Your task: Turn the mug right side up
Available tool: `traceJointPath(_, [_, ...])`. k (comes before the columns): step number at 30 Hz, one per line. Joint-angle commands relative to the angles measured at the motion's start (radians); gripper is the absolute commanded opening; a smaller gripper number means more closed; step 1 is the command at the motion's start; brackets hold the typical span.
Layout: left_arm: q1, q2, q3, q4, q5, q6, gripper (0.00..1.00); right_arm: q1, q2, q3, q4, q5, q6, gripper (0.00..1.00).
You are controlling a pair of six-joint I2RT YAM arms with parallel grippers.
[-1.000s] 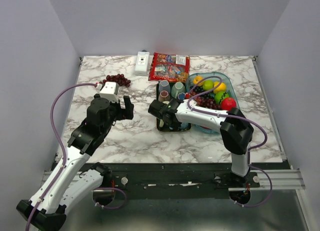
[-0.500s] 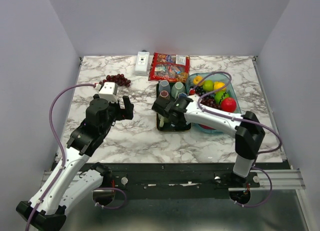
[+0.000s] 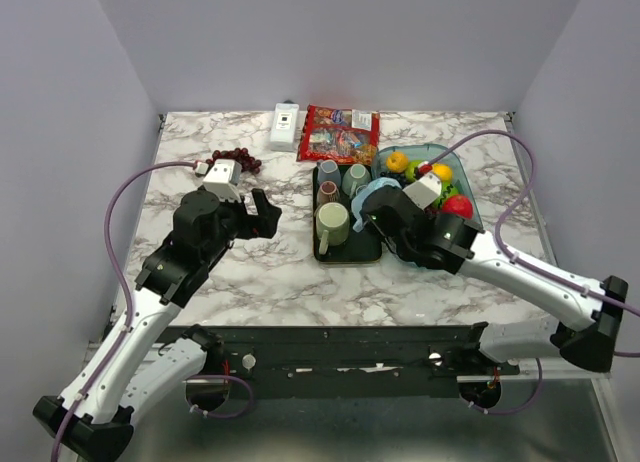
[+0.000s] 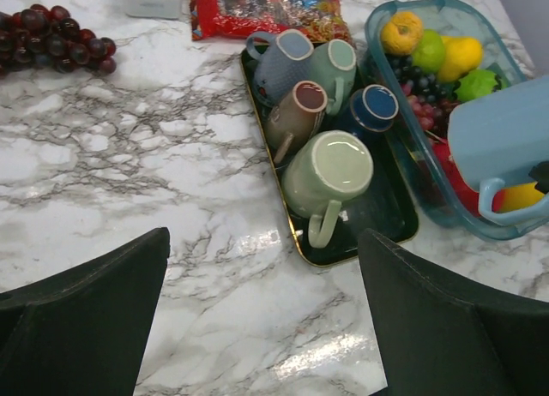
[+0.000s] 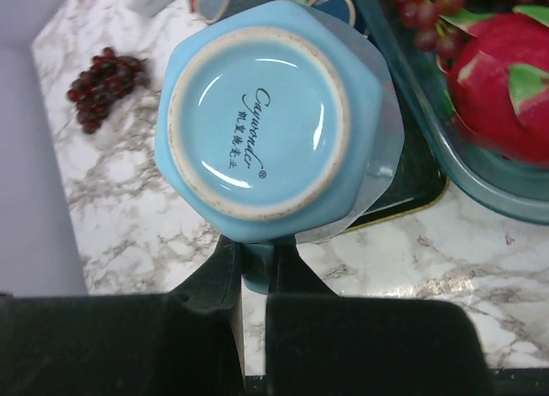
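Note:
A light blue mug [image 3: 380, 194] hangs in the air over the right side of the black tray [image 3: 347, 256]. Its base faces the right wrist camera [image 5: 257, 130]. My right gripper [image 5: 257, 267] is shut on its handle. The mug also shows at the right edge of the left wrist view [image 4: 515, 135]. A pale green mug [image 3: 332, 223] lies on the tray with its base up [image 4: 330, 169]. Several smaller mugs stand behind it. My left gripper [image 3: 262, 212] is open and empty above bare marble, left of the tray [image 4: 377, 233].
A clear blue bin of fruit [image 3: 468, 190] stands right of the tray. Dark grapes [image 3: 238, 158] lie at the back left. A red snack bag [image 3: 340, 132] and a white box [image 3: 285, 124] lie at the back.
My right gripper has lifted the light blue mug off the tray and swung right and up. The green mug is now uncovered. My left gripper has edged right.

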Motion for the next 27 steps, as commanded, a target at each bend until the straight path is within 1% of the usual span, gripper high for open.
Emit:
traceJointPath(1, [-0.002, 0.031, 0.061, 0.057, 0.155, -0.055, 0.99, 0.007, -0.147, -0.092, 0.462, -0.030, -0.291, 0.00])
traceJointPath(2, [-0.003, 0.036, 0.063, 0.065, 0.177, -0.071, 0.99, 0.006, -0.161, -0.100, 0.499, -0.061, -0.348, 0.01])
traceJointPath(3, [-0.002, 0.042, 0.066, 0.092, 0.197, -0.081, 0.99, 0.006, -0.176, -0.110, 0.569, -0.076, -0.373, 0.00])
traceJointPath(5, [-0.002, 0.048, 0.062, 0.123, 0.247, -0.098, 0.99, 0.006, -0.213, -0.138, 0.637, -0.130, -0.437, 0.00])
traceJointPath(6, [-0.002, 0.050, 0.056, 0.161, 0.269, -0.117, 0.99, 0.007, -0.222, -0.146, 0.706, -0.150, -0.456, 0.00])
traceJointPath(8, [-0.002, 0.051, 0.042, 0.201, 0.330, -0.144, 0.99, 0.007, -0.244, -0.162, 0.768, -0.190, -0.497, 0.00])
traceJointPath(9, [-0.002, 0.051, 0.036, 0.245, 0.358, -0.179, 0.99, 0.006, -0.248, -0.169, 0.841, -0.235, -0.511, 0.00])
traceJointPath(11, [-0.002, 0.054, 0.019, 0.302, 0.407, -0.232, 0.99, 0.007, -0.253, -0.178, 0.906, -0.280, -0.543, 0.00])
traceJointPath(12, [-0.002, 0.056, 0.011, 0.371, 0.475, -0.257, 0.99, 0.007, -0.257, -0.187, 0.973, -0.324, -0.551, 0.00])
traceJointPath(13, [-0.003, 0.059, 0.003, 0.407, 0.500, -0.318, 0.99, 0.006, -0.262, -0.195, 1.013, -0.349, -0.560, 0.00])
traceJointPath(14, [-0.002, 0.061, -0.003, 0.442, 0.531, -0.349, 0.99, 0.006, -0.264, -0.201, 1.053, -0.377, -0.575, 0.00])
traceJointPath(15, [-0.002, 0.059, -0.009, 0.527, 0.574, -0.387, 0.99, 0.006, -0.264, -0.202, 1.099, -0.416, -0.577, 0.00])
traceJointPath(16, [-0.003, 0.057, -0.024, 0.566, 0.594, -0.445, 0.99, 0.007, -0.264, -0.196, 1.117, -0.433, -0.577, 0.00])
traceJointPath(17, [-0.003, 0.057, -0.032, 0.606, 0.608, -0.481, 0.99, 0.007, -0.262, -0.193, 1.133, -0.450, -0.585, 0.00])
traceJointPath(18, [-0.003, 0.054, -0.041, 0.684, 0.620, -0.510, 0.99, 0.007, -0.259, -0.184, 1.141, -0.472, -0.583, 0.00])
traceJointPath(21, [-0.002, 0.051, -0.061, 0.804, 0.660, -0.608, 0.99, 0.006, -0.257, -0.161, 1.162, -0.507, -0.591, 0.00])
traceJointPath(23, [-0.002, 0.056, -0.064, 0.841, 0.668, -0.651, 0.99, 0.006, -0.265, -0.159, 1.182, -0.521, -0.595, 0.00])
traceJointPath(24, [-0.002, 0.059, -0.067, 0.890, 0.671, -0.708, 0.99, 0.007, -0.267, -0.158, 1.193, -0.535, -0.595, 0.00])
traceJointPath(27, [-0.002, 0.074, -0.070, 0.993, 0.685, -0.804, 0.99, 0.006, -0.276, -0.158, 1.213, -0.568, -0.597, 0.00])
